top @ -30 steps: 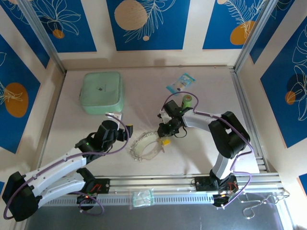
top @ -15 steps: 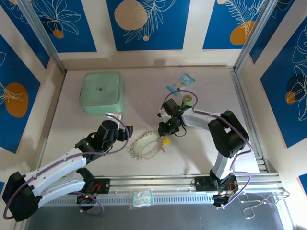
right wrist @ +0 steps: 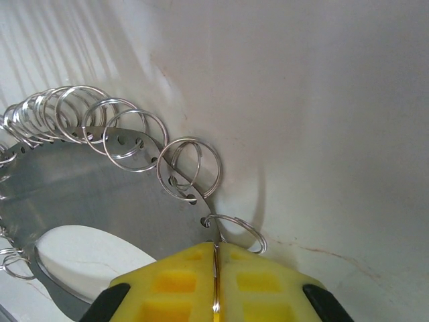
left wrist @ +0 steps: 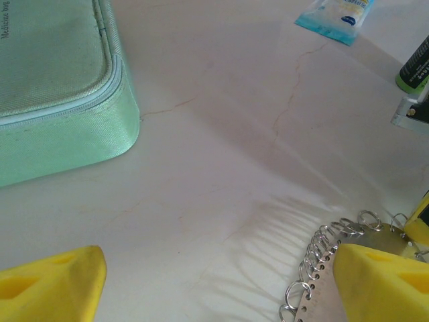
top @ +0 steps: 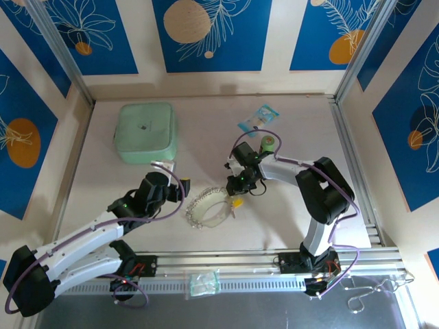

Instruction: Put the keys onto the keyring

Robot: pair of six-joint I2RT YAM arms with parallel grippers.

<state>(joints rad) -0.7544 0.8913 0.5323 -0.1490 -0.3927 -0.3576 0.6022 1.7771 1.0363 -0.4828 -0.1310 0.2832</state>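
The keyring [top: 206, 209] is a thin silvery oval plate with many small split rings along its edge, lying flat at the table's middle front. My right gripper [top: 236, 199] reaches down to its right end. In the right wrist view the yellow pads [right wrist: 174, 285] of the right gripper [right wrist: 216, 268] are pressed together on the keyring's [right wrist: 100, 181] thin edge, beside one small ring [right wrist: 234, 231]. My left gripper [top: 180, 192] hovers just left of the keyring [left wrist: 335, 241], its jaws [left wrist: 218, 268] wide apart over bare table. The keys are out of view.
A mint-green zip pouch [top: 145, 132] [left wrist: 53, 87] lies at the back left. A blue-and-white packet [top: 258, 118] [left wrist: 335, 17] and an upright green cylinder [top: 269, 142] [left wrist: 415, 67] stand behind the right arm. A small clear packet [top: 204, 282] rests on the front rail.
The right gripper's jaws have closed fully on the keyring's edge, and the keyring has shifted slightly. The left arm has not moved.
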